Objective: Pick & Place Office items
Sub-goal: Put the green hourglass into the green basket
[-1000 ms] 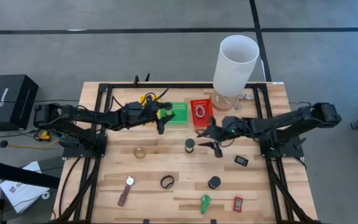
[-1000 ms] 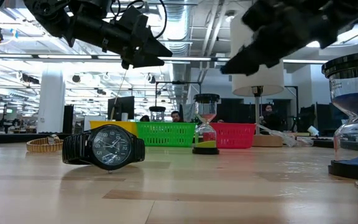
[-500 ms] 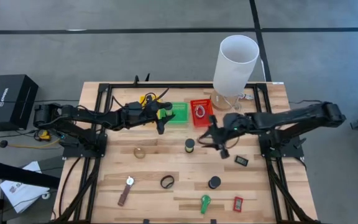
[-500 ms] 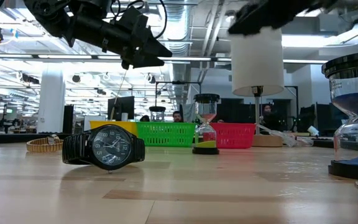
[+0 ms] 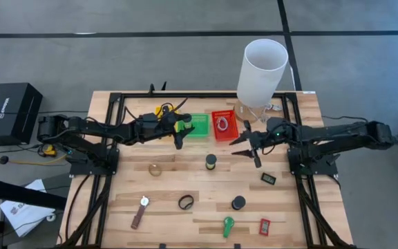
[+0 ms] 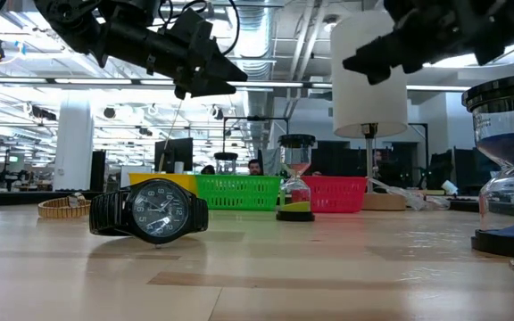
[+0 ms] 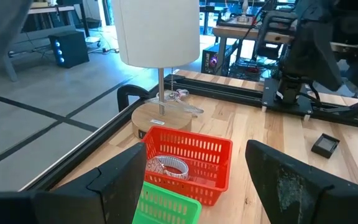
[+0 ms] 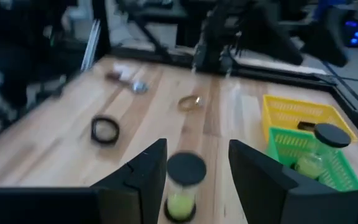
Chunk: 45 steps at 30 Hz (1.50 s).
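Hourglass (image 5: 211,162): standing mid-desk, untouched.
Right fingers (image 5: 248,143): partly open, empty; I am pulling them back toward the right, off the hourglass.
Left fingers (image 5: 179,133): parted, empty, hovering beside the green tray (image 5: 199,126).
Meaning: pick not yet made.

A small hourglass with green sand (image 5: 211,162) stands upright mid-bench, a gold bracelet (image 5: 155,169) lies flat off to its left, and a small black rectangle (image 5: 269,178) lies to its right. Nearer the front edge lie a black wristwatch (image 5: 186,202) on its side, a brown-strapped watch (image 5: 140,211) stretched out flat, and a dark-capped hourglass (image 5: 238,203) standing upright. At the front edge lie a green clip (image 5: 228,225) and, just beside it, a red rectangle (image 5: 264,227).
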Each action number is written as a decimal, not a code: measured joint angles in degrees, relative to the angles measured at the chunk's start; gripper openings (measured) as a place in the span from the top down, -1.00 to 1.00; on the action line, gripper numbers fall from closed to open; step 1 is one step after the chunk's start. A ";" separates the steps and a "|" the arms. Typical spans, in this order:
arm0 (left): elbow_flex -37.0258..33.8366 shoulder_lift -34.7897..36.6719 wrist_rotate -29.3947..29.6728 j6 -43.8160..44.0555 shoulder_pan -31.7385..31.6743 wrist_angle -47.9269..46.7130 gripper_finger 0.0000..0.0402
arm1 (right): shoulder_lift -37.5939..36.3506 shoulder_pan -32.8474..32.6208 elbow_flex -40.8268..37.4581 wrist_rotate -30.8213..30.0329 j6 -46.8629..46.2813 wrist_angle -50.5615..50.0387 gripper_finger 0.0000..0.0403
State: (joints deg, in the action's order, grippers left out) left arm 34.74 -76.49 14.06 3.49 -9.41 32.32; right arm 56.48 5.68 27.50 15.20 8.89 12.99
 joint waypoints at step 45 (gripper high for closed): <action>0.00 0.00 -0.02 -0.17 0.02 0.75 -0.34 | 35.15 -3.42 21.26 -1.33 4.60 -8.87 -0.27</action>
State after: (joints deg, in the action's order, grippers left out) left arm 34.74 -76.49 14.04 3.31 -9.39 33.07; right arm 91.63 2.26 48.76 13.87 13.50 4.12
